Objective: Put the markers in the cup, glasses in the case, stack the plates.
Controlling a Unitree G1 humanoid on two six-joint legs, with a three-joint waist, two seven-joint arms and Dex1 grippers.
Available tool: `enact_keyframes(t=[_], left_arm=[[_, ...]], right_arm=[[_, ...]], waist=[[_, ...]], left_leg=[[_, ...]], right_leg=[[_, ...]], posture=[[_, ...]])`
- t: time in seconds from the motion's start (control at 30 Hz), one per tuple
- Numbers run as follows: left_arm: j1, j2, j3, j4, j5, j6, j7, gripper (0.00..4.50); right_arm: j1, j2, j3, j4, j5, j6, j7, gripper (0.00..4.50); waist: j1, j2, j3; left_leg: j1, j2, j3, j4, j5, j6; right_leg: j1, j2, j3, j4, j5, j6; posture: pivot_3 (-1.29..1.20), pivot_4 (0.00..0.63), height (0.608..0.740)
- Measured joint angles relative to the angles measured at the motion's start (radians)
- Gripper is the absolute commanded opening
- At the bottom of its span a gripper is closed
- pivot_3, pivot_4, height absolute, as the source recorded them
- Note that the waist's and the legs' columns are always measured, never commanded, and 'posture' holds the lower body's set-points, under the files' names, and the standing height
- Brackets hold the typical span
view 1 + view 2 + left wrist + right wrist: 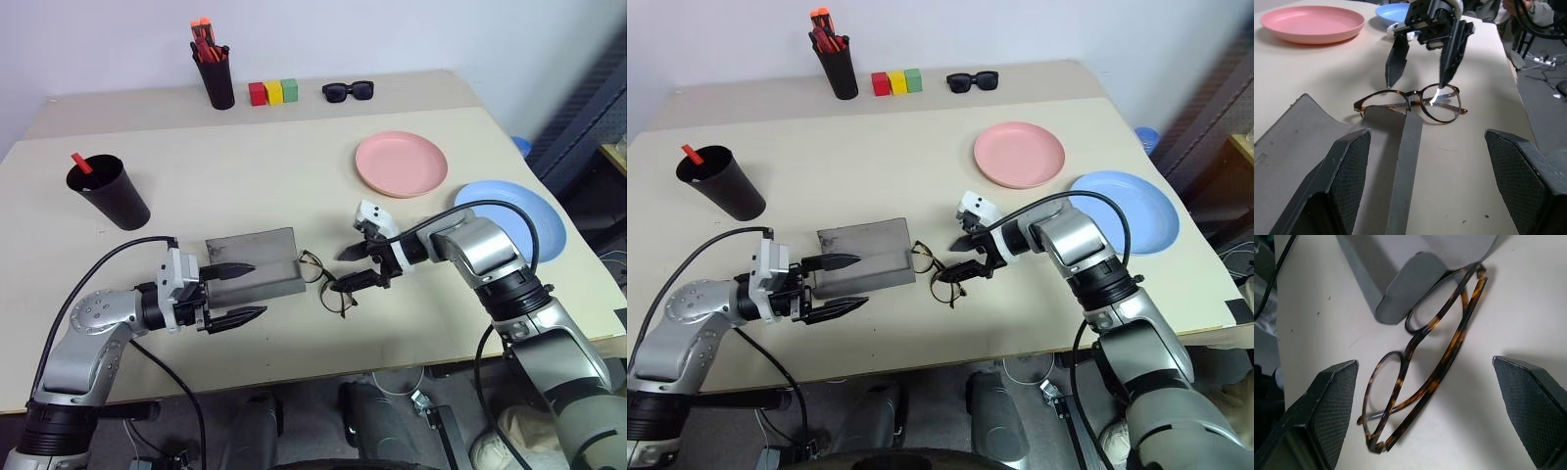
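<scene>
The tortoiseshell glasses (331, 286) lie folded on the table, one lens touching the right end of the grey case (250, 264). My right gripper (340, 272) hangs open just over them, one finger on each side of the frame (1425, 362). At the case's left end my left gripper (257, 290) is open and level, one finger over the case, the other off its near edge. The black cup (110, 191) stands at the left with a red-capped marker (80, 162) in it. The pink plate (402, 164) and the blue plate (519, 215) sit apart at the right.
At the table's back stand a slim black pen holder (216, 78) with orange-red pens, three coloured blocks (272, 92) and black sunglasses (349, 91). The table's front edge runs close below both grippers.
</scene>
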Motion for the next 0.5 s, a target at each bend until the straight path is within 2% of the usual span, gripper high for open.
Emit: enact_keyframes(t=[0.5], left_arm=[[-0.005, -0.003, -0.007, 0.003, -0.002, -0.002, 0.003, 3.79]], right_arm=[[0.017, 0.022, 0.027, -0.110, 0.069, 0.087, -0.028, 4.50]], waist=[[0.000, 0.000, 0.000]], left_leg=[[0.000, 0.000, 0.000, 0.000, 0.000, 0.000]], right_leg=[[0.000, 0.000, 0.000, -0.001, 0.000, 0.000]], posture=[[0.00, 0.150, 0.740]])
